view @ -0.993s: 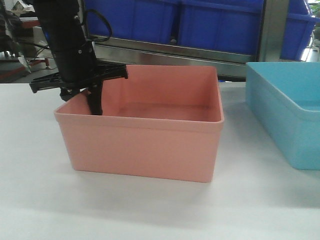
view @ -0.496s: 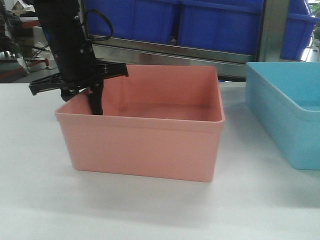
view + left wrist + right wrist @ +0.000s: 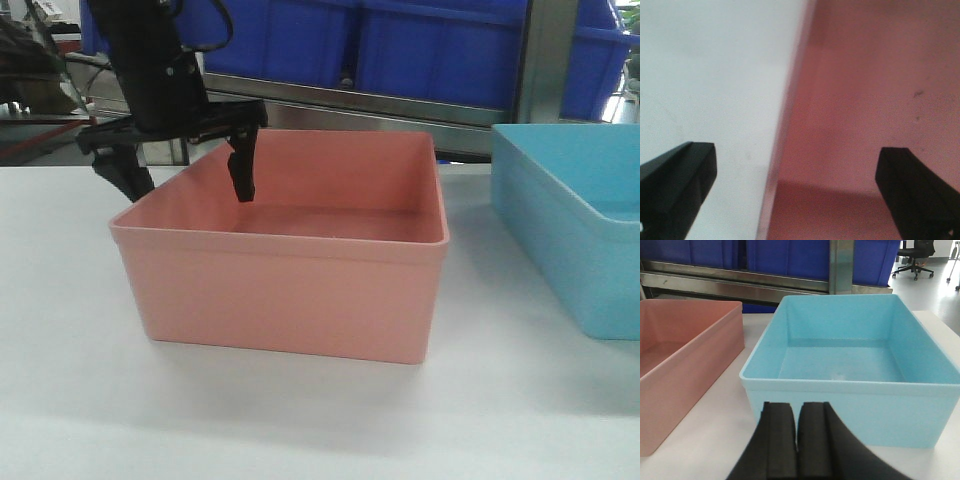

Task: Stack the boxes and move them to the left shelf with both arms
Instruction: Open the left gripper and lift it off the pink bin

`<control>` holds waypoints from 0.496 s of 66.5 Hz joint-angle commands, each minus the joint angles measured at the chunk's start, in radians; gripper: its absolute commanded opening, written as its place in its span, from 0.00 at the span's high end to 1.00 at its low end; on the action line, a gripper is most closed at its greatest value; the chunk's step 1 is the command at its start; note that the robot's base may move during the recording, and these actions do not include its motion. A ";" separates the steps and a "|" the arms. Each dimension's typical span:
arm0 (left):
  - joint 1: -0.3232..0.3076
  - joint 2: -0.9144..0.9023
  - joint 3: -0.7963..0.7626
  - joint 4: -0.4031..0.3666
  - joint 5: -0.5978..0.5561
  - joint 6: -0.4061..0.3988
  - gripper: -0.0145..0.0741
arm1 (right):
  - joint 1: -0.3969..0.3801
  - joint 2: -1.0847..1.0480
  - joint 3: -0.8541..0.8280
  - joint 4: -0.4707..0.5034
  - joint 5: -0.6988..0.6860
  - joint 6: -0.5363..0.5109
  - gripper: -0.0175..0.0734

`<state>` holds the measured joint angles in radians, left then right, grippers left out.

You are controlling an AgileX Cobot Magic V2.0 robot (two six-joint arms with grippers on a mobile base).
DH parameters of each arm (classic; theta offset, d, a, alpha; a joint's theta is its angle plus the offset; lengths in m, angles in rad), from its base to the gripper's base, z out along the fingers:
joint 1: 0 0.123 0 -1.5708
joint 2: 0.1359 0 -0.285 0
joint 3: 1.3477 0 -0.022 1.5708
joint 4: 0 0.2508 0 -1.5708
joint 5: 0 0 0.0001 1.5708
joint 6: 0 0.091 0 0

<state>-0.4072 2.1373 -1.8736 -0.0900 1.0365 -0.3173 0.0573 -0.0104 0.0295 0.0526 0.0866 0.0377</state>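
Two matching open-top plastic tubs stand upright and empty on a white counter point(image 3: 60, 420). The pink box point(image 3: 290, 290) is at the left and the light blue box point(image 3: 570, 260) is to its right, with a strip of counter between them. Each has smooth straight walls, rounded corners and a rolled rim. Behind them a steel rail point(image 3: 350, 100) runs under dark blue crates point(image 3: 420, 45).

The left claw point(image 3: 190, 195) hangs spread wide over the pink box's left wall, one finger outside and one inside. As far as can be seen, it touches nothing. The right claw point(image 3: 797, 440) has its fingers pressed together and holds nothing. It sits just short of the blue box's near wall.

From their thin walls, the boxes are probably light and fairly stiff, with slick sides that may give a little under a pinch. The best hold looks to be across a wall just under the rolled lip, which should stop the box from slipping down.
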 commanded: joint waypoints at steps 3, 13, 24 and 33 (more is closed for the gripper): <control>-0.007 -0.095 -0.091 0.029 0.073 0.063 0.18 | -0.005 -0.021 -0.018 0.001 -0.087 -0.005 0.75; -0.007 -0.206 -0.097 0.059 0.118 0.161 0.25 | -0.005 -0.021 -0.018 0.001 -0.087 -0.005 0.75; 0.004 -0.334 -0.067 0.102 0.157 0.234 0.48 | -0.005 -0.021 -0.018 0.001 -0.087 -0.005 0.75; 0.051 -0.477 0.070 0.115 0.095 0.236 0.73 | -0.005 -0.021 -0.018 0.001 -0.097 -0.005 0.75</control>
<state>-0.3840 1.7788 -1.8426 0.0071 1.1910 -0.0861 0.0573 -0.0104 0.0295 0.0526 0.0866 0.0377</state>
